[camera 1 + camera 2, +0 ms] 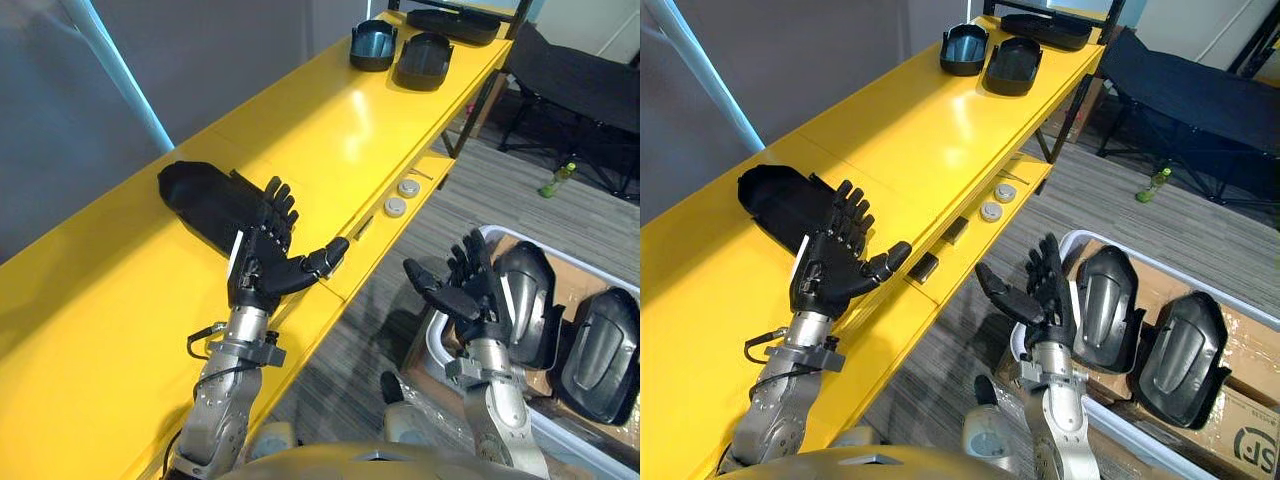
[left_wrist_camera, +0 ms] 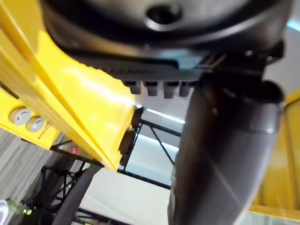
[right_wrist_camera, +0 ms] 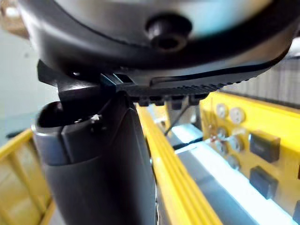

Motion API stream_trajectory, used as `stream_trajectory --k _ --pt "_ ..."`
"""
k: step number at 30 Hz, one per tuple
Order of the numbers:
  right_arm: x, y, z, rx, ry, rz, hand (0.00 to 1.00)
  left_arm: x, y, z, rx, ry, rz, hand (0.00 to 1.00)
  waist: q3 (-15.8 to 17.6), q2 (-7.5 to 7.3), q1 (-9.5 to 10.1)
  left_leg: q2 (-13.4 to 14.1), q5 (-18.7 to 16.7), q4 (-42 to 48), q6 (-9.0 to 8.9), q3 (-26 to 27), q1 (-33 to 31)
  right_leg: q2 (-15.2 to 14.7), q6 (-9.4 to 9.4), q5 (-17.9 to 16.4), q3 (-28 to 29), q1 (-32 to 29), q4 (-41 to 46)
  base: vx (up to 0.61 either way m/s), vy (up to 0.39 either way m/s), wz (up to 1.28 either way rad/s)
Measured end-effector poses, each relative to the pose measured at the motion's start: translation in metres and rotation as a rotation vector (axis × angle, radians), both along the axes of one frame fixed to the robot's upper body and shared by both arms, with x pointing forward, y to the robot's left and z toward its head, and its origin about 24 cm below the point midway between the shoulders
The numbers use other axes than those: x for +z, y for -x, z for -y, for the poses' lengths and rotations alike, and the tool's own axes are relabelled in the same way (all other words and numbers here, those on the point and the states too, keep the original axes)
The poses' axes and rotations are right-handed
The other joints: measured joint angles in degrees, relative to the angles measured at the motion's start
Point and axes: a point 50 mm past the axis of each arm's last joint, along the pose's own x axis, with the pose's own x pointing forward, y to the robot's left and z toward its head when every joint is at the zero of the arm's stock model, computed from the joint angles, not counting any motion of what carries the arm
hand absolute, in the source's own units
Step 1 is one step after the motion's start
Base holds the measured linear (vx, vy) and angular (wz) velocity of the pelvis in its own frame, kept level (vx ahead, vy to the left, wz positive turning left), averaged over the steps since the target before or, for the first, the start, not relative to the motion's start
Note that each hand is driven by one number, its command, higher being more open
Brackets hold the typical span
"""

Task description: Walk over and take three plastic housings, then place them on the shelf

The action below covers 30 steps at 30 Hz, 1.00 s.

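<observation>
**A:** Nearest first: what are the hands doing?

**B:** The left hand [image 1: 262, 262] is over the shelf [image 1: 340, 130], fingers straight, holding nothing. The right hand [image 1: 480, 300] hangs lower, off the shelf's edge, spread and empty as well.

**A:** And the housing?

**B:** One housing [image 1: 200, 205] lies on the shelf right at the left hand's fingertips. I can't tell whether they touch it. Two more housings [image 1: 530, 300] stand in the bin [image 1: 490, 232] on the floor, just beside the right hand.

**A:** Which step, then?

**B:** I'd judge one housing is set down and released, with more to fetch. The next move calls for the right hand to turn to the bin and close round the nearer housing. It then has to lift it clear of the rim and onto bare shelf beside the first.

**A:** Surface and room?

**B:** The shelf is long, glossy and yellow. There are dark shells [image 1: 424, 60] at its far end and two round discs [image 1: 398, 195] on a lower ledge. The carpet [image 1: 400, 290] is grey and striped, the wall [image 1: 60, 120] grey. A black cot [image 1: 590, 85] and a green bottle [image 1: 560, 180] are beyond.
</observation>
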Motion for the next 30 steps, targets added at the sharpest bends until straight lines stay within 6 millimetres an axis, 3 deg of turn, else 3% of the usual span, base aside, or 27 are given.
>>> stream_trajectory --k 2,3,4,6,8,9,10,11,13,14,15,16,17,18,19,21,22,23,24,26,28,30 --pt "-0.004 0.010 0.001 -0.002 -0.036 -0.006 1.00 0.001 0.004 0.000 -0.006 0.001 0.007 1.00 1.48 -1.30 -0.04 -0.04 -1.45 2.09 1.38 2.77 0.26 -0.05 -0.43 1.38 -0.61 -0.39 -0.02 -0.21 0.066 -0.87" --pt "-0.003 0.009 0.001 0.028 -0.054 0.012 1.00 0.001 0.005 0.001 -0.007 0.001 0.007 1.00 2.23 -1.63 -0.13 0.25 -0.54 1.79 2.03 5.43 0.01 0.11 -4.76 5.21 -2.68 -1.20 -2.08 -0.27 0.029 -1.03" --pt "-0.001 0.005 0.000 0.050 -0.061 0.033 1.00 0.002 0.004 0.001 -0.004 0.004 0.009 1.00 2.83 -0.86 -0.02 1.52 0.19 1.26 2.31 7.36 -0.37 -0.03 -7.26 4.99 -5.35 -2.09 -1.24 -0.34 0.005 -1.13" --pt "0.013 -0.021 -0.014 0.157 -0.054 0.136 1.00 0.003 -0.002 0.003 0.013 -0.029 0.021 1.00 3.14 -0.96 0.33 2.63 3.55 -0.92 2.94 11.65 -2.20 -2.14 -10.12 -7.69 -18.71 -7.76 19.38 -0.25 -0.036 -0.87" --pt "0.025 -0.043 -0.033 0.250 -0.032 0.217 1.00 0.007 -0.009 0.005 0.005 -0.029 0.047 1.00 2.84 -1.31 1.17 3.14 6.39 -2.19 3.12 11.92 -4.08 -5.46 -10.48 -14.01 -22.98 -6.28 26.78 -0.16 -0.087 -0.19" --pt "0.030 -0.054 -0.046 0.273 -0.006 0.241 1.00 0.012 -0.015 0.009 -0.013 -0.025 0.069 1.00 2.89 -1.21 2.18 3.89 7.90 -2.20 2.67 11.60 -6.08 -8.13 -10.32 -16.95 -24.36 -4.82 29.40 -0.14 -0.162 0.05" --pt "0.032 -0.059 -0.054 0.290 -0.001 0.246 1.00 0.013 -0.017 0.010 -0.016 -0.024 0.077 1.00 2.89 -1.24 2.82 4.34 8.62 -2.26 2.30 11.48 -6.89 -9.56 -10.03 -18.03 -24.47 -3.73 30.40 -0.14 -0.248 0.05" --pt "0.032 -0.064 -0.067 0.311 0.013 0.244 1.00 0.014 -0.019 0.011 -0.025 -0.022 0.084 1.00 2.87 -1.25 4.45 5.34 10.05 -2.47 1.21 11.26 -8.26 -12.99 -9.77 -19.16 -24.57 -0.88 31.05 -0.13 -0.327 -0.07" --pt "0.031 -0.065 -0.080 0.333 0.023 0.232 1.00 0.012 -0.018 0.008 -0.030 0.008 0.071 1.00 2.74 -1.20 6.54 7.72 12.00 -2.80 -1.32 11.41 -10.06 -18.31 -9.54 -18.77 -24.38 3.00 27.42 -0.15 -0.438 -0.35" --pt "0.030 -0.064 -0.085 0.333 0.016 0.221 1.00 0.011 -0.019 0.005 -0.020 0.019 0.063 1.00 2.66 -1.33 6.78 9.95 13.52 -2.85 -3.45 11.61 -11.72 -20.43 -9.63 -17.18 -23.87 4.34 21.79 -0.12 -0.377 -0.52" --pt "0.029 -0.063 -0.086 0.325 0.022 0.214 1.00 0.010 -0.019 0.003 -0.018 0.031 0.057 1.00 2.44 -1.73 6.72 11.01 14.46 -2.95 -4.80 11.89 -12.40 -20.84 -10.92 -13.42 -23.64 4.71 18.39 -0.17 -0.541 -0.56" --pt "0.025 -0.061 -0.084 0.294 0.022 0.189 1.00 0.007 -0.021 0.000 -0.025 0.036 0.034 1.00 2.05 -2.08 6.00 13.15 16.72 -3.90 -7.07 11.16 -13.66 -18.61 -6.57 -10.94 -21.58 5.22 14.54 -0.17 -0.573 -0.49" --pt "0.020 -0.060 -0.076 0.259 0.030 0.163 1.00 0.000 -0.021 0.002 -0.031 0.058 -0.005 1.00 1.60 -1.35 5.80 14.84 18.87 -6.78 -7.96 10.48 -13.06 -16.84 -2.93 -13.36 -22.33 4.89 14.14 -0.16 -0.683 -0.45" --pt "0.010 -0.053 -0.060 0.204 0.053 0.114 1.00 -0.008 -0.017 0.010 -0.060 0.096 -0.060 1.00 1.35 -0.96 4.40 15.95 22.04 -10.78 -8.36 9.71 -11.12 -15.19 1.58 -16.26 -22.59 5.15 14.58 -0.08 -0.627 -0.38" --pt "0.001 -0.045 -0.035 0.115 0.086 0.059 1.00 -0.015 -0.011 0.018 -0.085 0.125 -0.113 1.00 1.20 -0.70 2.53 17.38 25.07 -13.25 -7.61 9.49 -8.87 -13.86 5.54 -19.53 -23.86 5.62 16.20 -0.06 -0.585 -0.23" --pt "-0.004 -0.037 -0.016 0.062 0.120 0.020 1.00 -0.020 -0.007 0.021 -0.085 0.144 -0.147 1.00 1.02 -0.16 0.67 18.80 27.27 -12.42 -5.08 8.20 -8.85 -12.26 4.47 -21.02 -24.90 6.93 16.27 -0.03 -0.372 -0.07" --pt "-0.010 -0.026 -0.001 0.023 0.147 -0.020 1.00 -0.023 -0.005 0.020 -0.086 0.163 -0.171 1.00 1.14 0.02 -0.32 20.39 30.45 -9.55 -0.76 7.09 -9.42 -10.69 3.63 -21.37 -25.78 8.78 15.86 -0.03 -0.307 -0.04" --pt "-0.014 -0.017 0.006 0.001 0.157 -0.049 1.00 -0.025 -0.004 0.019 -0.091 0.175 -0.179 1.00 1.21 -0.37 -0.47 21.04 31.27 -6.85 0.81 6.78 -10.29 -10.17 2.81 -21.60 -26.16 10.44 15.26 -0.04 -0.258 -0.17" --pt "-0.016 -0.006 0.016 -0.022 0.178 -0.074 1.00 -0.025 -0.002 0.020 -0.107 0.180 -0.174 1.00 1.29 -0.85 -0.22 18.71 28.21 -5.02 -2.20 6.24 -9.97 -10.44 1.92 -22.06 -26.59 11.44 15.01 -0.05 -0.136 -0.23" --pt "-0.018 0.000 0.023 -0.041 0.188 -0.091 1.00 -0.025 0.000 0.021 -0.148 0.174 -0.155 1.00 0.24 0.40 -0.57 16.91 26.10 -4.95 -0.34 6.50 -9.68 -10.05 1.41 -22.33 -26.60 10.65 14.83 -0.08 -0.055 -0.24" --pt "-0.015 -0.001 0.023 -0.015 0.194 -0.080 1.00 -0.020 0.002 0.023 -0.165 0.184 -0.136 1.00 -0.10 0.84 0.05 13.03 21.69 -5.03 -2.10 4.00 -8.73 -10.95 1.56 -21.86 -24.67 9.59 13.43 -0.06 0.043 -0.33" --pt "-0.015 -0.004 0.015 0.028 0.181 -0.077 1.00 -0.017 0.003 0.023 -0.172 0.187 -0.117 1.00 -0.50 1.47 0.71 8.23 13.73 -6.96 -3.04 1.09 -6.64 -11.37 2.83 -19.16 -22.54 8.84 11.06 -0.03 0.166 -0.36"
